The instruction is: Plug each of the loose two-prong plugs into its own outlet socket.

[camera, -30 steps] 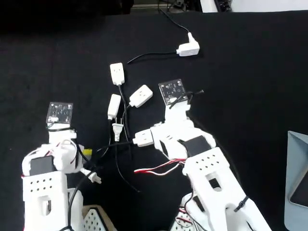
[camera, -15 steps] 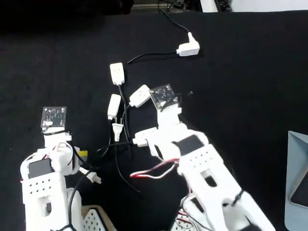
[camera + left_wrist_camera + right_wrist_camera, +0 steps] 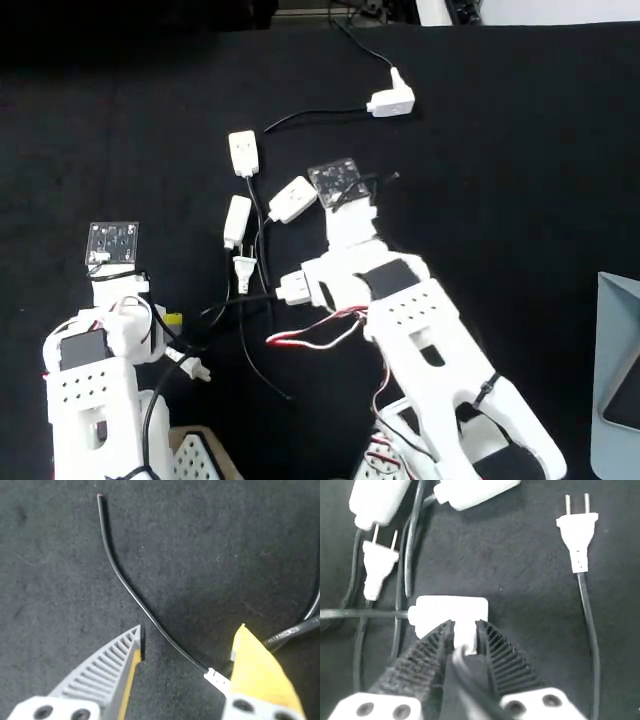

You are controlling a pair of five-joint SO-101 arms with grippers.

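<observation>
The white outlet socket (image 3: pixel 451 612) lies flat on the black table (image 3: pixel 520 570), with the right gripper (image 3: pixel 465 628) pinching a plug at its near edge. A loose two-prong plug (image 3: pixel 376 566) lies just beside the socket, and a second plug (image 3: pixel 577 527) lies well apart from it. The left gripper (image 3: pixel 190 635) hangs with its fingers spread over a thin black cable (image 3: pixel 125 585).

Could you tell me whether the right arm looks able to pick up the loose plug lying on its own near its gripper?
Probably not yet: the right gripper is shut on another plug at an outlet socket. The loose plug lies uncovered close by.
</observation>
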